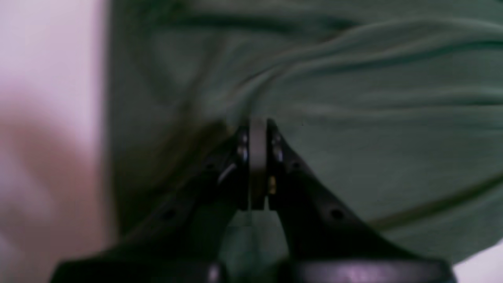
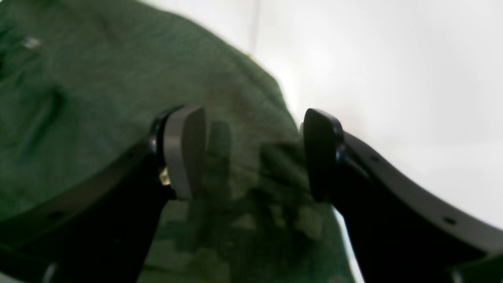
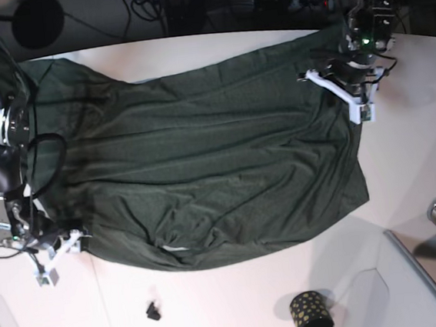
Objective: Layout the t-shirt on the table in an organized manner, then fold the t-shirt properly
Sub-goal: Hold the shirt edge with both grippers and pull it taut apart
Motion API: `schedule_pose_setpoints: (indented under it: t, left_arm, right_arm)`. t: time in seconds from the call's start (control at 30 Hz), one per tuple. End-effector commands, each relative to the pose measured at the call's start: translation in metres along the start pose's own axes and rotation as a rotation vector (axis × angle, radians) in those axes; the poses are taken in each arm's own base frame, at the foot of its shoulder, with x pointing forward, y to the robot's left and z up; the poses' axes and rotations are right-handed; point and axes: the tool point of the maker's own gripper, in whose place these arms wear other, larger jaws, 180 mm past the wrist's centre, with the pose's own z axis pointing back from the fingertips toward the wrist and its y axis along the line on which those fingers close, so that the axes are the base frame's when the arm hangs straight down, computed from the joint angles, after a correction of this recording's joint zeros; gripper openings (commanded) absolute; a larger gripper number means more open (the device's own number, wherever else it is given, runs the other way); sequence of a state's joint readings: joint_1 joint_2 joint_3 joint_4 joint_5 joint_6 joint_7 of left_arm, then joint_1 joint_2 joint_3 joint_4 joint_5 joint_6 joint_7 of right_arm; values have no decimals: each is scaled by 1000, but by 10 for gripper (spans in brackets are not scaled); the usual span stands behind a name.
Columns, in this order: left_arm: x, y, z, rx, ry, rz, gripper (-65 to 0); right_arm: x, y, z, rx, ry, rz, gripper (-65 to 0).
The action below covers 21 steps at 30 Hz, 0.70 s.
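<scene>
shirt spread wide, one set of jaws shut, one set of jaws open

the shirt (image 3: 203, 165) lies spread across the white surface (image 3: 414, 114), wrinkled, with ripples running through its middle and its lower edge curling near the front. it stretches between the two arms.

the left gripper (image 1: 257, 129) has its jaws pressed together on nothing, above the green cloth; creases run across the cloth below them in the left wrist view. in the base view it sits at the shirt's far right corner (image 3: 348, 73).

the right gripper (image 2: 253, 151) has its jaws standing wide apart and holds nothing; the shirt's edge lies below the gap, with bare surface to the right. in the base view it is at the shirt's near left corner (image 3: 53, 253).

a black gold-dotted cup (image 3: 311, 314) stands near the front, apart from the shirt.
</scene>
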State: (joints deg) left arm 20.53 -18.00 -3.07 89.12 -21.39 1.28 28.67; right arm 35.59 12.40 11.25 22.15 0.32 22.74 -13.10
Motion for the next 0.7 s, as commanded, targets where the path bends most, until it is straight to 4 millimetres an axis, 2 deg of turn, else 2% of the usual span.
schedule_pose_setpoints:
  t: [0.0, 0.07, 0.23, 0.4, 0.43, 0.47, 0.57, 0.6, 0.67]
  left_arm:
    - [19, 4, 6, 1, -65, -1, -650]
    - [19, 13, 12, 22, -71, 5, -650]
    - [12, 33, 22, 68, -65, 18, -650]
    - [8, 34, 21, 72, -57, 22, -650]
    - [8, 34, 21, 72, -57, 22, -650]
    - [8, 34, 21, 72, -57, 22, -650]
    - [10, 34, 21, 70, -61, 27, -650]
    - [12, 33, 21, 69, -64, 26, -650]
    - [10, 31, 20, 65, -61, 28, -650]
  right_arm:
    - [30, -11, 5, -28, -83, 10, -281]
    - [27, -16, 2, -69, -101, 25, -281]
    - [5, -33, 0, -135, -84, 39, -281]
    - [1, -35, 0, -137, -80, 36, -287]
    - [0, -35, 0, -137, -78, 36, -309]
    - [-2, -35, -1, -137, -75, 36, -362]
    - [-15, -35, -2, -138, -50, 29, -596]
    - [-17, -36, -2, -139, -46, 27, -635]
    - [-16, -35, -2, -138, -50, 20, -636]
